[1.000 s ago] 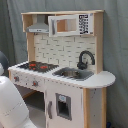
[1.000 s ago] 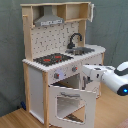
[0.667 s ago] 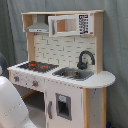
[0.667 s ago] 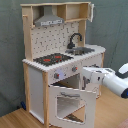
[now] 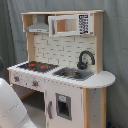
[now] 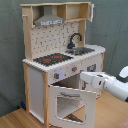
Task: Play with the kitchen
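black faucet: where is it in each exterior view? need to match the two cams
First exterior view: the black faucet stands right of centre, behind the sink, with the hob to its left.
Second exterior view: the faucet is upper centre, at the far end of the counter, with the hob nearer the camera and lower left.
Shared landmark: the grey range hood above the hob.

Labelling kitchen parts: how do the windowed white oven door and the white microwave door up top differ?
The windowed white oven door is swung open to the side; the white microwave door is also swung open to the side. The oven door is low, under the hob; the microwave door is up on the top shelf. Both are white-framed with windows.
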Robot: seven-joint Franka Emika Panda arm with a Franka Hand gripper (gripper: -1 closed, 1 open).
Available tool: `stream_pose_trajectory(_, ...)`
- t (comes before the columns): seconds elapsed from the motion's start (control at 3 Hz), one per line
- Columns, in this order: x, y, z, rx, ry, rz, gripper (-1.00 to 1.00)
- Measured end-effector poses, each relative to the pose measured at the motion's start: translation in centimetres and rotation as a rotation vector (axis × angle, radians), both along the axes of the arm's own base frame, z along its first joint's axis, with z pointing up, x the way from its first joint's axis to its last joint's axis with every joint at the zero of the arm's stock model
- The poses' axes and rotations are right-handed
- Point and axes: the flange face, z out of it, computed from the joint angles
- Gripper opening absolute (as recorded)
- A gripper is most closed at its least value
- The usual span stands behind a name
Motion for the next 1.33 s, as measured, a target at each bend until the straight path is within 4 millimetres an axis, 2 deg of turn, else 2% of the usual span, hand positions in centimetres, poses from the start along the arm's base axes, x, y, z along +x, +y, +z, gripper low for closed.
stream_pose_trajectory(0.67, -2.7, 2.7, -1.5, 0.123, -0.022, 0.149, 1.00)
stream_pose_trajectory(1.33, -4.6, 3.7, -4.7, 0.249, -0.040, 0.226, 1.00)
